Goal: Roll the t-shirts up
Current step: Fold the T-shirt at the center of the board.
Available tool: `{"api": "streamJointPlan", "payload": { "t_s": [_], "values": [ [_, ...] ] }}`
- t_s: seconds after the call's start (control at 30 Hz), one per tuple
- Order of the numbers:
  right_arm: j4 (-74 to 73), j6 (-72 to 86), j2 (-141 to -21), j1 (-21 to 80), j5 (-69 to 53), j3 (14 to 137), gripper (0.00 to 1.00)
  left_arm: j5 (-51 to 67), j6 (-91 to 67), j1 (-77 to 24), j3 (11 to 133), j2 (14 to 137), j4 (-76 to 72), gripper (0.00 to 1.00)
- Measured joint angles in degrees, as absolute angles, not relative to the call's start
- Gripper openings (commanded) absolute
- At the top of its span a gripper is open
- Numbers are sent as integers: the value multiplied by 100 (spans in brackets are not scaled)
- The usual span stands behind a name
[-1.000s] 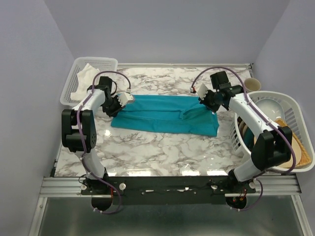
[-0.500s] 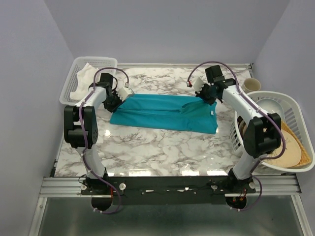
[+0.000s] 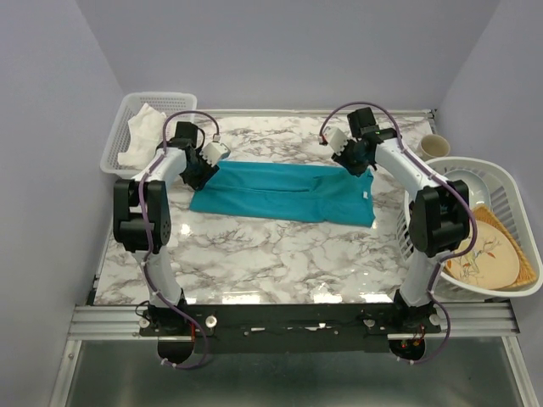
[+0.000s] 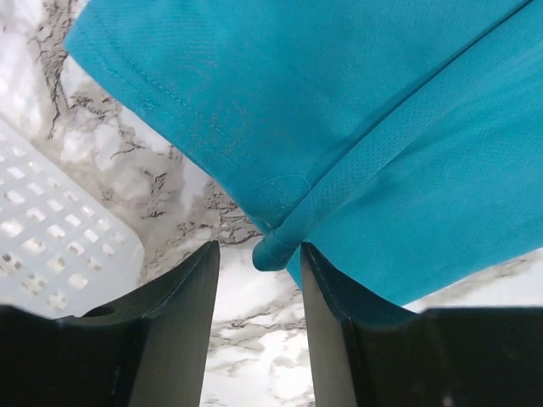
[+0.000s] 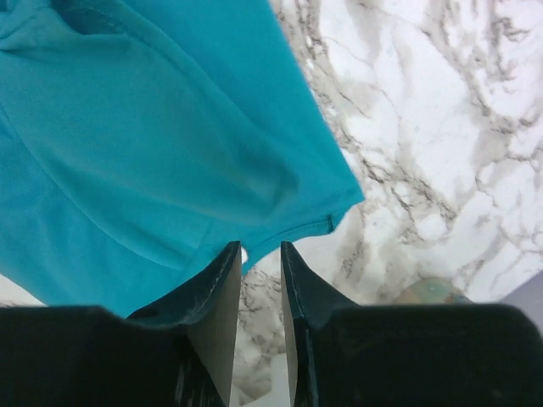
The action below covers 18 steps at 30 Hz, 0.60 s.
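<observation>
T-shirt (image 3: 280, 191) lies flat (folded); jaws at corners.

Grey-veined white marble table (image 3: 280, 246), white perforated basket (image 3: 114, 153) at its far left corner holding crumpled white cloth (image 3: 140, 136), beige cup (image 3: 433, 146) at far right, large white basket (image 3: 509, 182) beside it holding a pale bowl (image 3: 462, 182) and a floral plate (image 3: 484, 259)
</observation>
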<state>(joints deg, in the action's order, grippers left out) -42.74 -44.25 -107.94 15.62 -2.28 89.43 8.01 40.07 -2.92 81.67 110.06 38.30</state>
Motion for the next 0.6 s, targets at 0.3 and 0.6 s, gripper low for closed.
{"api": "streamJointPlan", "payload": {
  "t_s": [0.3, 0.6],
  "values": [
    [-4521, -4224, -10440, 1564, -379, 9233, 48, 1323, 3780, -486, 7583, 9714, 3581, 52],
    [-4866, -4888, -10602, 1745, -637, 8589, 34, 1299, 3607, -878, 6764, 10143, 3341, 0]
  ]
}}
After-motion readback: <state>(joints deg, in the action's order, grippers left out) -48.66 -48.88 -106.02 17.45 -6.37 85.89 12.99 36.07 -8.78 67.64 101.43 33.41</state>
